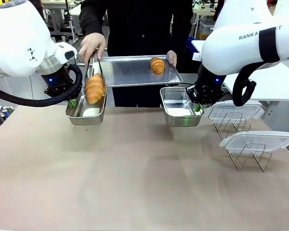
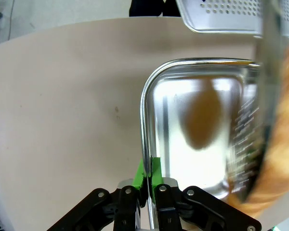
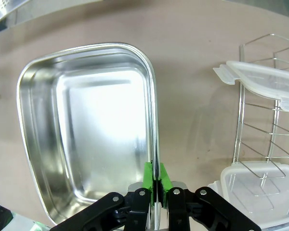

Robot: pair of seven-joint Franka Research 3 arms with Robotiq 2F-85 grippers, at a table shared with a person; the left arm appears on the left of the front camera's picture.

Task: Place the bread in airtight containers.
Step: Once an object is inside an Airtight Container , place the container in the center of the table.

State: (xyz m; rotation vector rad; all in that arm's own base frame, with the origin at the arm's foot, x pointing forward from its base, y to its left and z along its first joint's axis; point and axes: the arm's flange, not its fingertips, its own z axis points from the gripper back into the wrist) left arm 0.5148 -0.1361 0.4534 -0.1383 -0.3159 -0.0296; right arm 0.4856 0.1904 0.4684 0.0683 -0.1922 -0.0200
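Note:
One croissant (image 1: pixel 95 88) hangs in metal tongs (image 1: pixel 97 65) held by a person's hand (image 1: pixel 90 45), just above the left steel container (image 1: pixel 85 118). My left gripper (image 1: pixel 72 102) is shut on that container's near-left rim. In the left wrist view the green pads (image 2: pixel 155 171) clamp the rim (image 2: pixel 145 120), and the croissant (image 2: pixel 279 159) looms blurred at the right. A second croissant (image 1: pixel 157 64) lies on the perforated tray (image 1: pixel 130 72). My right gripper (image 1: pixel 197 108) is shut on the right rim of the empty right container (image 1: pixel 178 113); in the right wrist view my gripper (image 3: pixel 156 185) pinches that container's rim (image 3: pixel 154 120).
The person's other hand (image 1: pixel 171 57) holds the perforated tray over the table's far edge. Two clear lids (image 1: pixel 235 110) (image 1: pixel 257 140) rest on wire racks (image 1: pixel 250 158) at the right, close to my right gripper. The near half of the brown table (image 1: pixel 135 183) is open.

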